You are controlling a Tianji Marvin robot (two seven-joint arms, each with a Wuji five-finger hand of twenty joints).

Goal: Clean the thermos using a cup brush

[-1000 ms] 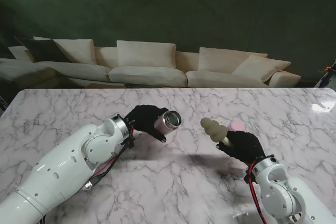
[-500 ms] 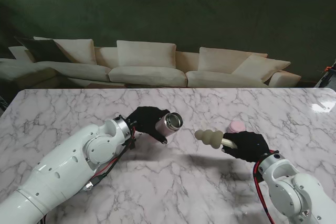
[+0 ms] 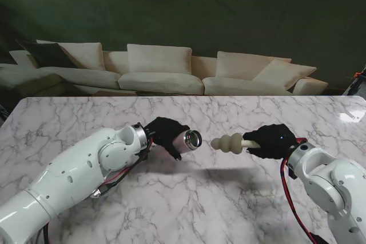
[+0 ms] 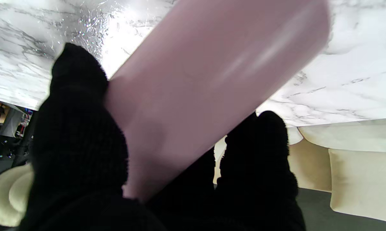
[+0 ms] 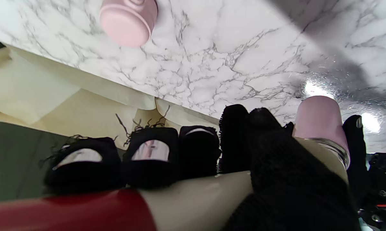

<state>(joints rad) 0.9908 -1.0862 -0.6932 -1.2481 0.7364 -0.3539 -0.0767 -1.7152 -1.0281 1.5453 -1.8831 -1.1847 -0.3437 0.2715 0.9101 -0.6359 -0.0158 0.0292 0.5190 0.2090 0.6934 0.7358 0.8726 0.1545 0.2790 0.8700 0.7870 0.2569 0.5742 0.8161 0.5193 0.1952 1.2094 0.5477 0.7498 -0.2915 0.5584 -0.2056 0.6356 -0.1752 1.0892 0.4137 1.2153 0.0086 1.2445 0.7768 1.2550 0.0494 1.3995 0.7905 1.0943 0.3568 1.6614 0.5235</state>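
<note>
Seen from the stand, the robot's left hand (image 3: 166,132) is wrapped around a pink thermos (image 3: 186,139), holding it above the marble table (image 3: 189,198) on its side, its steel-rimmed mouth pointing toward three o'clock. This presents the opening to the cup brush (image 3: 227,142), which the right hand (image 3: 271,141) grips by the handle. The cream, ridged sponge head points toward nine o'clock, just short of the rim, apparently lined up for insertion. A pink lid (image 5: 128,21) rests on the table.
</note>
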